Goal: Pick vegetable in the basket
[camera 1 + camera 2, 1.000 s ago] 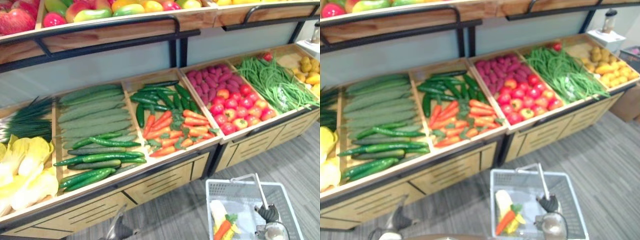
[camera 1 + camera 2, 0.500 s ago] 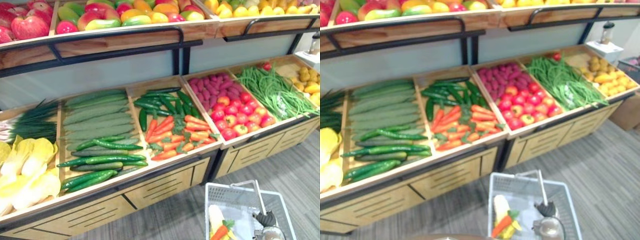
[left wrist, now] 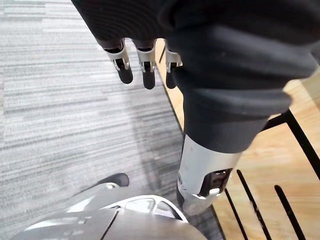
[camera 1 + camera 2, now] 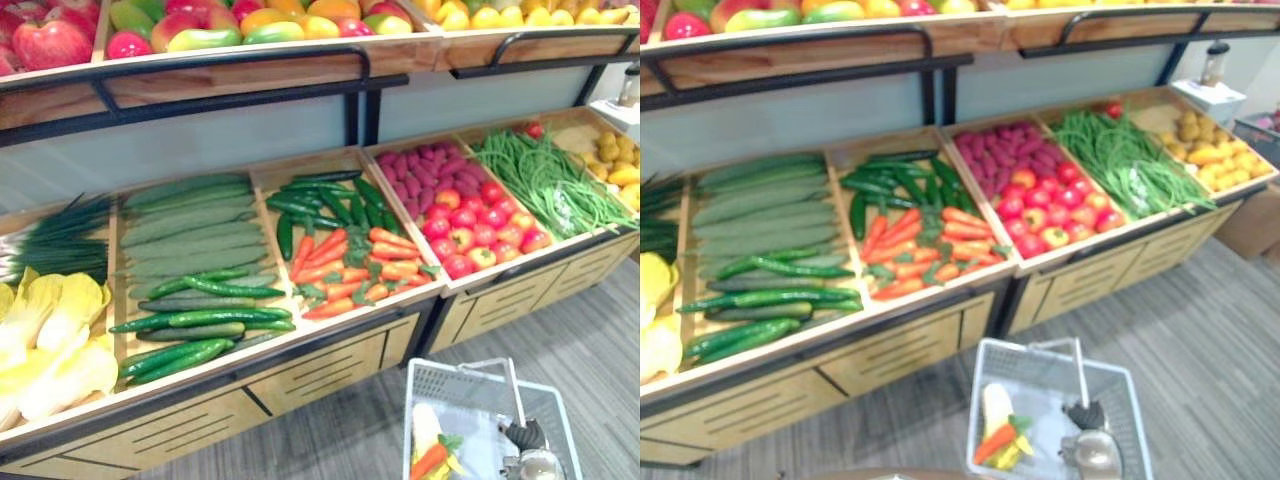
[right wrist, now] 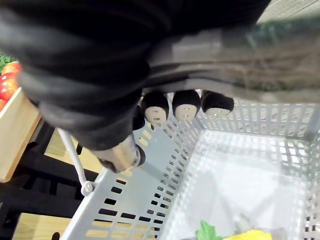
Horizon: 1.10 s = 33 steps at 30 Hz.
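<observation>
The basket (image 4: 992, 372) holds a carrot (image 4: 990, 443) and a pale leafy vegetable. The right hand (image 5: 182, 107) has its fingers curled round the handle (image 4: 1079, 370). The left hand (image 3: 142, 62) hangs relaxed and empty. Basket contents match a second ago; the left hand has moved lower.

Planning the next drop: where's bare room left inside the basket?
The basket floor is bare in the middle and far end, between the pale vegetable and carrot along its left wall and the handle gripped by the right hand. Right of the handle is bare too. Crowded: the near-left corner.
</observation>
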{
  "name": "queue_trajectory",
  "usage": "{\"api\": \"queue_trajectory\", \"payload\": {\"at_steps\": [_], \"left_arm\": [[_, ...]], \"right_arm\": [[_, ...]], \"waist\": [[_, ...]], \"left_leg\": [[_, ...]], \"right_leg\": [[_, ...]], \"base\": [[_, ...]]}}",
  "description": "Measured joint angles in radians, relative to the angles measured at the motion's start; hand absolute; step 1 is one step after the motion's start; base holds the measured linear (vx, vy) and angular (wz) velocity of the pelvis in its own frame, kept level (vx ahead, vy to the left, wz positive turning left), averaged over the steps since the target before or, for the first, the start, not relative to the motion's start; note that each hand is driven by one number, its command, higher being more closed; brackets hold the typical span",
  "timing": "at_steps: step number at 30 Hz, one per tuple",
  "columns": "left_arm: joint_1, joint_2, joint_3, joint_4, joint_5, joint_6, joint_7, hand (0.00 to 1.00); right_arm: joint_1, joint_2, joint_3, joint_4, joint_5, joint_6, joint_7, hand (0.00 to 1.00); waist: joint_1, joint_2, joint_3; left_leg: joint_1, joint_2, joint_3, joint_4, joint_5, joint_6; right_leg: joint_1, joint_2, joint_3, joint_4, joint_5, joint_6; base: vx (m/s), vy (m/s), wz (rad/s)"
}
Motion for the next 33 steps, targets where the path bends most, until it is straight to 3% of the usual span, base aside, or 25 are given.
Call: {"api": "queue_trajectory", "payload": {"at_steps": [2,4,5,6,7,8,9,11,12,13,14,15,16,17,18,19,21,23,24,25,27,28,30,32,33], "left_arm": [[-0.018,0.017,-0.005,-0.001,0.000,0.001,0.009,0.00],[-0.033,0.029,-0.004,-0.002,0.003,0.002,0.009,0.00],[-0.030,0.028,-0.001,-0.002,0.008,0.003,0.013,0.00],[-0.033,0.022,0.001,-0.007,0.011,0.002,0.018,0.00],[-0.035,0.030,0.002,-0.026,0.012,0.002,0.030,0.00],[-0.028,0.044,0.003,-0.040,0.016,0.004,0.034,0.00],[-0.020,0.051,0.005,-0.042,0.021,0.006,0.036,0.00],[0.005,0.059,0.011,-0.043,0.043,0.011,0.035,0.00],[0.005,0.057,0.013,-0.043,0.050,0.012,0.035,0.00],[-0.006,0.053,0.034,-0.043,0.052,0.013,0.031,0.00],[-0.016,0.035,0.045,-0.041,0.053,0.012,0.027,0.00],[-0.017,0.021,0.048,-0.048,0.056,0.008,0.026,0.00],[-0.019,0.021,0.036,-0.053,0.060,0.007,0.026,0.00],[-0.029,0.023,0.033,-0.050,0.061,0.013,0.026,0.00],[-0.034,0.023,0.033,-0.050,0.062,0.018,0.027,0.00],[-0.044,0.022,0.033,-0.050,0.070,0.023,0.028,0.00],[-0.054,0.002,0.033,-0.050,0.079,0.023,0.033,0.00],[-0.056,-0.011,0.031,-0.047,0.079,0.022,0.042,0.00],[-0.056,-0.012,0.030,-0.038,0.077,0.020,0.046,0.00],[-0.056,-0.012,0.026,-0.034,0.077,0.020,0.047,0.00],[-0.058,-0.010,0.013,-0.021,0.076,0.018,0.050,0.00],[-0.058,-0.007,0.006,-0.020,0.076,0.018,0.051,0.00],[-0.052,-0.004,-0.007,-0.017,0.076,0.011,0.057,0.00],[-0.050,-0.016,-0.034,-0.022,0.048,-0.006,0.064,0.00],[-0.047,-0.017,-0.040,-0.021,0.047,-0.009,0.067,0.00]], "right_arm": [[0.000,0.025,-0.001,-0.034,0.000,0.001,-0.001,1.00],[-0.002,0.043,0.021,-0.083,0.000,0.001,-0.001,1.00],[-0.006,0.042,0.040,-0.099,0.000,0.001,-0.002,1.00],[-0.016,0.042,0.051,-0.113,0.000,0.001,-0.001,1.00],[-0.020,0.043,0.076,-0.139,0.002,-0.001,-0.002,1.00],[-0.023,0.049,0.078,-0.148,0.001,-0.002,-0.001,1.00],[-0.024,0.050,0.085,-0.148,-0.001,-0.002,0.000,1.00],[-0.028,0.051,0.130,-0.146,-0.003,-0.005,0.007,1.00],[-0.031,0.051,0.142,-0.144,-0.003,-0.005,0.009,1.00],[-0.037,0.051,0.152,-0.140,-0.003,-0.006,0.013,1.00],[-0.039,0.055,0.155,-0.129,-0.003,-0.007,0.013,1.00],[-0.036,0.055,0.158,-0.126,-0.003,-0.007,0.015,1.00],[-0.025,0.054,0.159,-0.116,-0.003,-0.006,0.016,1.00],[-0.018,0.054,0.165,-0.107,-0.002,-0.004,0.017,1.00],[-0.019,0.054,0.174,-0.107,-0.002,-0.002,0.017,1.00],[-0.025,0.049,0.195,-0.108,-0.002,-0.001,0.017,1.00],[-0.027,0.037,0.236,-0.108,-0.002,0.001,0.017,1.00],[-0.010,0.033,0.256,-0.108,-0.002,0.001,0.017,1.00],[0.013,0.033,0.273,-0.112,-0.002,0.000,0.017,1.00],[0.020,0.033,0.275,-0.117,-0.002,0.000,0.017,1.00],[0.042,0.025,0.289,-0.130,-0.007,-0.003,0.018,1.00],[0.043,0.021,0.295,-0.136,-0.015,-0.003,0.019,1.00],[0.038,0.012,0.312,-0.147,-0.038,-0.002,0.019,1.00],[0.041,0.002,0.310,-0.147,-0.041,-0.002,0.019,1.00],[0.040,0.004,0.311,-0.147,-0.041,-0.003,0.019,1.00]], "waist": [[-0.001,-0.009,0.027],[-0.002,-0.003,0.054],[-0.003,0.014,0.066],[-0.005,0.013,0.087],[-0.014,0.002,0.112],[-0.016,-0.021,0.127],[-0.016,-0.023,0.128],[-0.015,-0.062,0.119],[-0.015,-0.069,0.118],[-0.018,-0.079,0.115],[-0.006,-0.056,0.100],[-0.009,-0.060,0.097],[-0.011,-0.066,0.096],[-0.007,-0.083,0.088],[-0.007,-0.090,0.086],[-0.008,-0.089,0.083],[-0.009,-0.040,0.086],[-0.014,-0.015,0.086],[-0.029,0.001,0.078],[-0.034,0.007,0.077],[-0.032,0.024,0.077],[-0.031,0.025,0.084],[-0.021,0.012,0.101],[0.001,0.017,0.105],[0.006,0.018,0.104]], "left_leg": [[-0.040,0.018,0.025,0.064,-0.044,0.012],[-0.041,0.033,0.099,0.063,-0.054,0.049],[-0.029,0.042,0.145,0.037,-0.044,0.081],[-0.021,0.043,0.170,0.022,-0.037,0.093],[0.001,0.038,0.212,-0.011,-0.020,0.106],[0.027,0.028,0.258,-0.048,0.004,0.104],[0.035,0.026,0.281,-0.060,0.011,0.106],[0.082,0.031,0.391,-0.065,0.013,0.107],[0.094,0.034,0.420,-0.062,0.013,0.107],[0.111,0.035,0.465,-0.054,0.009,0.101],[0.115,0.056,0.521,-0.116,0.032,0.099],[0.128,0.051,0.569,-0.136,0.047,0.098],[0.141,0.035,0.606,-0.145,0.061,0.090],[0.151,0.029,0.659,-0.143,0.062,0.089],[0.151,0.028,0.684,-0.138,0.065,0.089],[0.156,0.035,0.731,-0.128,0.078,0.076],[0.178,0.095,0.789,-0.082,0.085,0.076],[0.203,0.140,0.784,-0.028,0.085,0.076],[0.207,0.206,0.764,0.064,0.085,0.076],[0.206,0.236,0.748,0.106,0.086,0.077],[0.203,0.330,0.674,0.243,0.130,0.069],[0.200,0.341,0.634,0.276,0.153,0.062],[0.131,0.312,0.418,0.328,0.140,0.012],[0.075,0.182,0.169,0.278,0.079,-0.003],[0.072,0.154,0.131,0.244,0.071,-0.009]], "right_leg": [[-0.052,-0.005,0.041,0.030,0.026,0.000],[-0.109,0.008,0.059,-0.013,0.178,-0.055],[-0.118,0.015,0.053,-0.022,0.213,-0.058],[-0.132,0.004,0.022,0.058,0.161,-0.080],[-0.168,-0.020,-0.052,0.255,0.031,-0.117],[-0.171,-0.044,-0.129,0.415,-0.059,-0.134],[-0.168,-0.056,-0.152,0.475,-0.093,-0.140],[-0.128,-0.078,-0.226,0.576,-0.164,-0.142],[-0.130,-0.079,-0.238,0.566,-0.167,-0.146],[-0.127,-0.043,-0.265,0.493,-0.157,-0.152],[-0.080,0.054,-0.245,0.306,-0.158,-0.147],[-0.070,0.049,-0.260,0.355,-0.216,-0.168],[-0.057,0.019,-0.263,0.402,-0.257,-0.149],[-0.029,-0.002,-0.264,0.362,-0.278,-0.108],[-0.027,0.003,-0.255,0.320,-0.285,-0.095],[-0.026,0.044,-0.240,0.238,-0.289,-0.090],[-0.013,0.129,-0.175,0.129,-0.238,-0.111],[0.017,0.167,-0.149,0.093,-0.227,-0.125],[0.054,0.200,-0.145,0.064,-0.225,-0.128],[0.067,0.214,-0.146,0.054,-0.224,-0.129],[0.101,0.246,-0.134,0.035,-0.218,-0.141],[0.114,0.246,-0.125,0.033,-0.218,-0.142],[0.130,0.222,-0.077,0.034,-0.222,-0.148],[0.128,0.193,-0.015,0.026,-0.211,-0.139],[0.129,0.192,-0.002,0.020,-0.206,-0.136]], "base": [[-0.08,0.152,-0.49],[-0.20,0.199,-0.95],[-0.20,0.144,-0.80],[-0.15,0.132,-0.82],[-0.12,0.144,-0.88],[-0.11,0.154,-0.95],[-0.09,0.100,-1.05],[-0.07,0.049,-1.22],[-0.07,-0.018,-1.30],[-0.14,-0.063,-1.36],[-0.16,-0.091,-1.37],[-0.14,-0.119,-1.24],[-0.07,-0.152,-1.18],[-0.04,-0.161,-1.14],[-0.05,-0.212,-1.24],[-0.04,-0.247,-1.26],[-0.03,-0.244,-1.26],[-0.02,-0.218,-0.61],[-0.02,-0.215,-0.24],[-0.03,-0.258,-0.23],[-0.02,-0.193,-0.26],[0.00,-0.151,-0.34],[-0.02,-0.062,-0.43],[-0.05,0.035,-0.70],[-0.05,0.077,-0.74]]}}
